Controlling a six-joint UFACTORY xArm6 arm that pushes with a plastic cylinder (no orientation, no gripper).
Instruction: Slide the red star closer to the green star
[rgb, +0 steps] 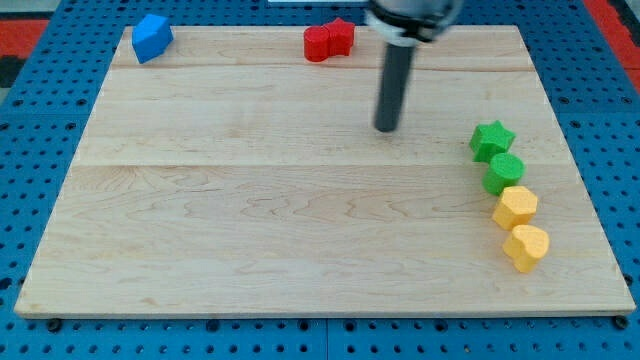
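**Rod tip on the open bench, red star at the far edge**

You see the wooden bench (250, 200) from above its near edge. Nearest you, at the view's lower right, lies a yellow heart (527, 246); just above it and touching sits a yellow hexagon (515, 207). Next in the same slanting row comes a green cylinder (505, 172), touching the hexagon, and above that the green star (491, 139), touching the cylinder.

To the view's left of the green star, well apart from it, your tool, a dark rod with no jaws to spread or press together, comes down from the view's top. Its tip (386, 128) rests on bare wood, touching no block.

Farther back, near the bench's top edge, the red star (341, 36) stands just beside a red cylinder (317, 44) on its left; the two appear to touch. The red star lies up and to the left of the tip, and well apart from the green star.

At the far left corner sits a blue block (151, 37), its exact shape unclear.
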